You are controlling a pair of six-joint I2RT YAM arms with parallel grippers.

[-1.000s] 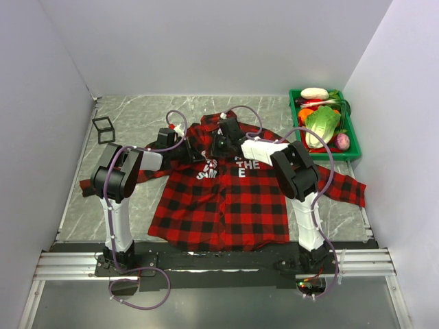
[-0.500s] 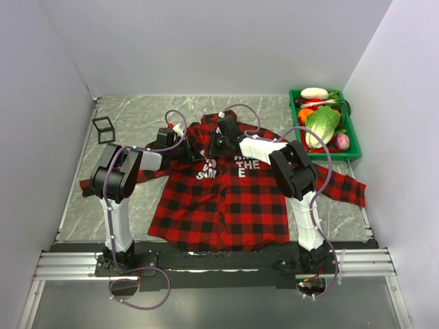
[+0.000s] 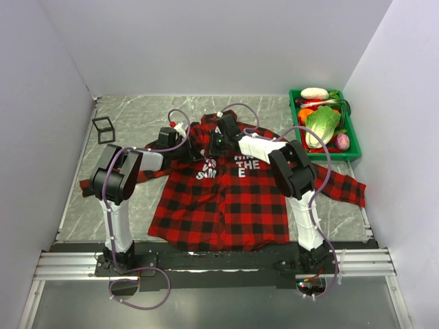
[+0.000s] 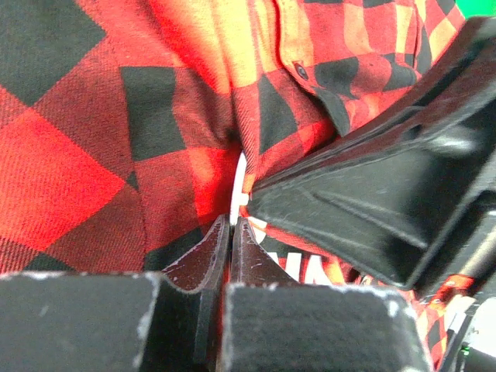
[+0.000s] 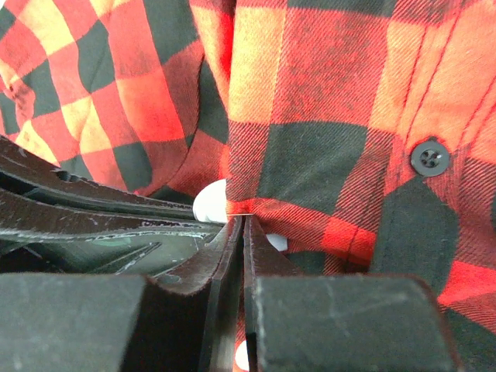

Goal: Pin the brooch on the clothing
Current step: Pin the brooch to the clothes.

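a: since a second ago the right gripper (image 5: 242,223) has slid a touch to the left and toward the back wall, over the collar. the left gripper (image 4: 231,234) has hardly shifted.

b: where is the plaid shirt (image 3: 226,205)?

a: spread face up on the marble-patterned table (image 3: 137,113), collar toward the back wall, sleeves out to both sides, hem near the arm bases. both grippers meet at the upper chest, just above the white block letters (image 3: 247,164).

b: are the tools open?

a: no. the left fingers (image 4: 194,267) are pressed flat together, tips touching a fold of the cloth. whether any cloth is caught between them i cannot tell. the right fingers (image 5: 260,260) stand almost together with only a thin dark slit between them, tips right at a turned-over hem. whether they pinch it i cannot tell either.

b: and the brooch?

a: i cannot pick it out for certain. in the right wrist view a pale rounded patch (image 5: 208,203) peeks from under that hem, right at the fingertips. it could be the brooch or a printed letter. the left wrist view shows a white sliver between its own fingertips and the right gripper's black tip.

b: anything else?

a: a green crate (image 3: 295,113) of vegetables sits at the far right corner, just beyond the shirt's shoulder. a black wire-frame cube (image 3: 103,129) stands at the far left, well apart from the collar.
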